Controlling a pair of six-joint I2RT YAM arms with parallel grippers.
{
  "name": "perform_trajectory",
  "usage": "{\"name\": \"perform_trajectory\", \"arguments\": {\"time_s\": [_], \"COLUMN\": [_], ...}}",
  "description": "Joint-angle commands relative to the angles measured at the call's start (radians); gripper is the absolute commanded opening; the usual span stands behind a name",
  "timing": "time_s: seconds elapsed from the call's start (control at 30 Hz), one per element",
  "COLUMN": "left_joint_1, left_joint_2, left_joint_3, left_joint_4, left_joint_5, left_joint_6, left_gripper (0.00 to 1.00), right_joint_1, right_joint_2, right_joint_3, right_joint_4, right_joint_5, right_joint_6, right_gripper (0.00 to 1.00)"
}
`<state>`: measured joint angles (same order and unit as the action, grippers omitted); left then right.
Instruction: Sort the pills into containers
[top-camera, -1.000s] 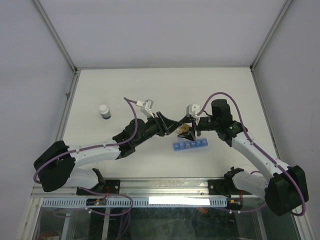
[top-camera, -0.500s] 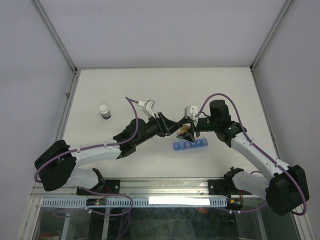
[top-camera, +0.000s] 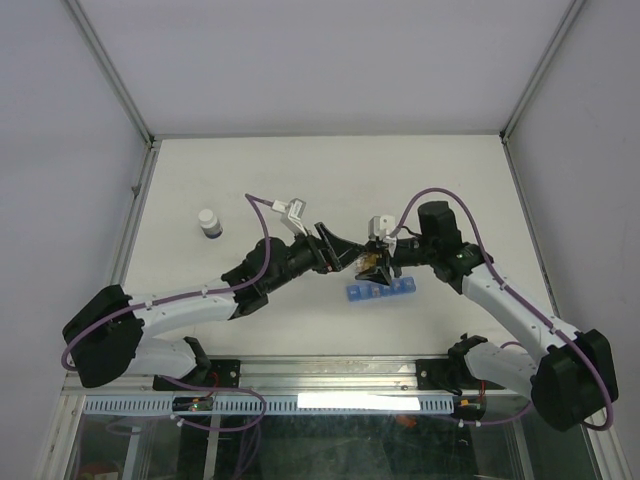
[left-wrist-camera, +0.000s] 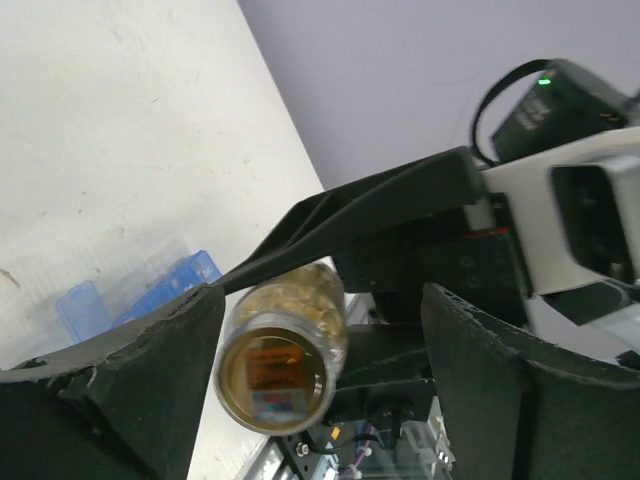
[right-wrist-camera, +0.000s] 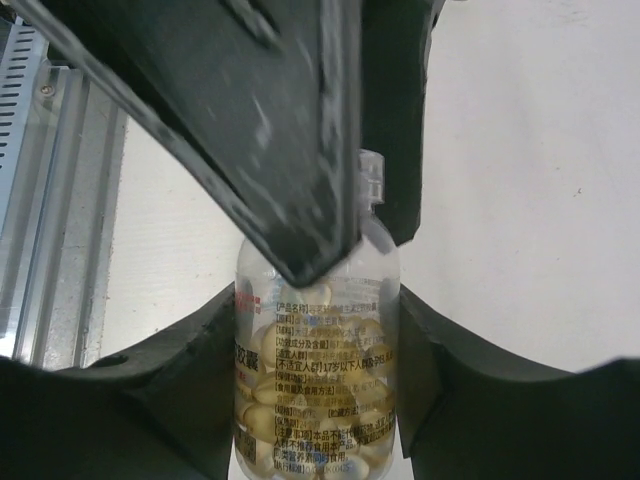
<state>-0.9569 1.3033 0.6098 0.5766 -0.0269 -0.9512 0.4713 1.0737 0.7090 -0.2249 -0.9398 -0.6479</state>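
**Strip flat on the table, bottle held just beyond it**

We see one blue strip (top-camera: 380, 291) lying on the table (top-camera: 300, 170), its long axis running left to right, on the near side of where the two grippers meet. The right gripper (top-camera: 381, 262) is nearer its middle and clasps the one amber bottle (right-wrist-camera: 318, 300) on both sides, pills (right-wrist-camera: 290, 400) inside. The left gripper (top-camera: 347, 258) stands wide around the bottle's mouth, with a clear gap on one side, gripping nothing. We judge any pour must tip toward the near edge, down into the strip. One white-capped jar (top-camera: 209, 222) stands well apart to the left. We count no loose pills.
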Motion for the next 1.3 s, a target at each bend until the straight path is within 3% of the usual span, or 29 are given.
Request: {"name": "perform_trajectory", "arguments": {"time_s": [0.0, 0.13, 0.27, 0.5, 0.67, 0.93, 1.13, 1.27], "left_joint_1": [-0.01, -0.01, -0.009, -0.009, -0.009, -0.009, -0.009, -0.009], "left_joint_2": [-0.099, -0.174, -0.302, -0.549, -0.64, -0.554, -0.44, -0.323], "left_joint_3": [-0.001, -0.029, -0.096, -0.198, -0.303, -0.35, -0.296, -0.218], "left_joint_4": [0.069, 0.041, 0.007, 0.023, 0.152, 0.337, 0.276, 0.21], "left_joint_5": [-0.038, -0.056, -0.085, -0.008, 0.067, 0.343, 0.442, 0.488], "left_joint_6": [0.035, 0.112, 0.176, 0.327, 0.46, 0.81, 1.151, 1.261], "left_gripper": [0.85, 0.99, 0.99, 0.99, 0.99, 0.99, 0.99, 0.99], "right_joint_1": [-0.03, -0.083, -0.122, -0.189, -0.238, -0.253, -0.248, -0.23], "right_joint_2": [0.008, 0.02, 0.008, -0.018, -0.035, -0.025, -0.022, -0.01], "right_joint_3": [0.068, 0.098, 0.111, 0.121, 0.136, 0.158, 0.159, 0.166], "right_joint_4": [-0.038, -0.115, -0.202, -0.274, -0.307, -0.393, -0.424, -0.474], "right_joint_5": [-0.073, -0.157, -0.236, -0.311, -0.347, -0.375, -0.373, -0.36], "right_joint_6": [-0.009, -0.034, -0.111, -0.146, -0.127, -0.186, -0.236, -0.308], "right_gripper": [0.0, 0.0, 0.0, 0.0, 0.0, 0.0, 0.0, 0.0]}}
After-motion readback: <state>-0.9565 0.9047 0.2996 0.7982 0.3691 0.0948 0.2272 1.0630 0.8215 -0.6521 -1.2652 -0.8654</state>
